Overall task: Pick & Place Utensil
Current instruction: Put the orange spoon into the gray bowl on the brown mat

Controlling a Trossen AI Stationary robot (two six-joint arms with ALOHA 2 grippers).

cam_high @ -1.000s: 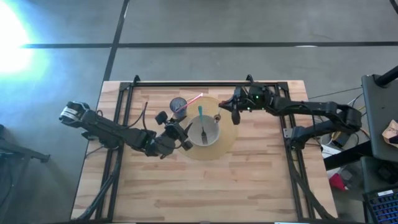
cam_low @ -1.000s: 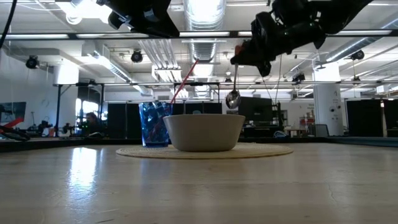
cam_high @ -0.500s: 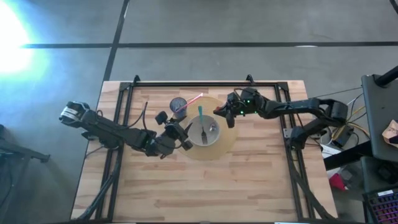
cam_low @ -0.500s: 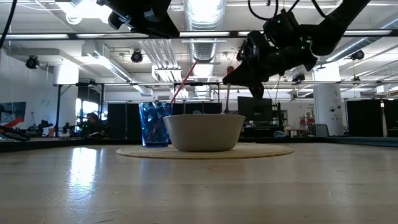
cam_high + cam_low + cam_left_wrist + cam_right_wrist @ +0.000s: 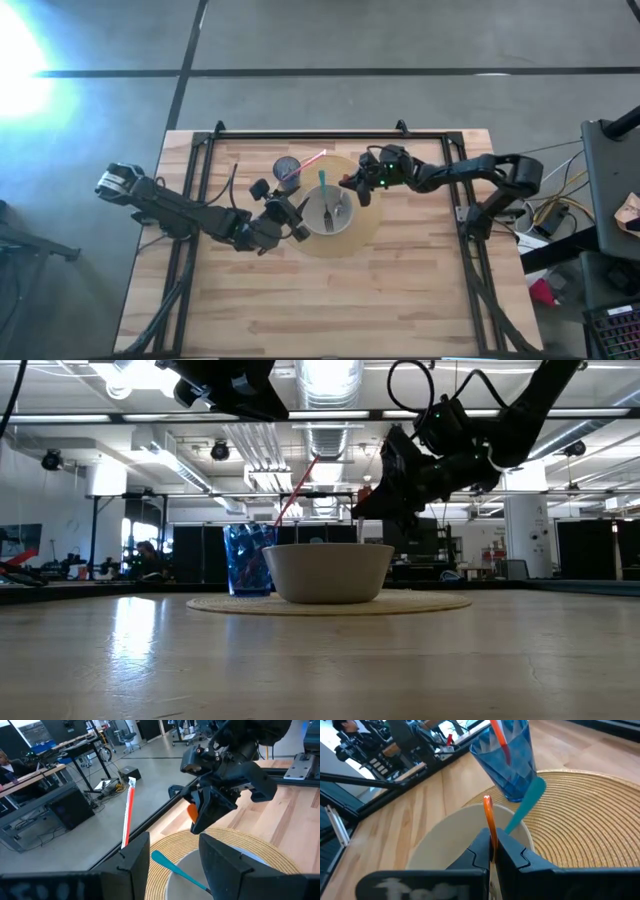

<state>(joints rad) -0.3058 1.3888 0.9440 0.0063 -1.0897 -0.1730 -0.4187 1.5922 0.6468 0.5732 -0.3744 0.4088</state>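
Note:
A white bowl (image 5: 328, 214) stands on a round woven placemat (image 5: 368, 225). A fork (image 5: 328, 216) lies in the bowl and its teal handle (image 5: 323, 181) leans on the far rim. Beside the bowl stands a blue cup (image 5: 288, 170) with a red straw. My right gripper (image 5: 352, 186) hovers over the bowl's right rim, shut on an orange-handled spoon (image 5: 489, 820) whose lower end reaches down into the bowl. My left gripper (image 5: 172, 870) waits open just left of the bowl, touching nothing. My right gripper pinches the spoon's orange handle (image 5: 491, 834) between its two fingers (image 5: 481, 851), a little below the handle's free end (image 5: 487, 799), which sticks out past them. The fingers slant down from the table's right side. The spoon hangs below them into the bowl (image 5: 445, 845); its lower end shows inside it.
The blue cup (image 5: 248, 572) and its straw (image 5: 127, 815) stand close to the bowl's far left. A black frame rail (image 5: 330, 133) runs along the table's far edge. Bare wood (image 5: 330, 300) spreads over the table's near half.
My right gripper has moved toward the table's left and down, from beside the bowl to over its right rim. The spoon, which hung above the bowl's right rim, now has its lower end down inside the bowl. My left arm has kept still.

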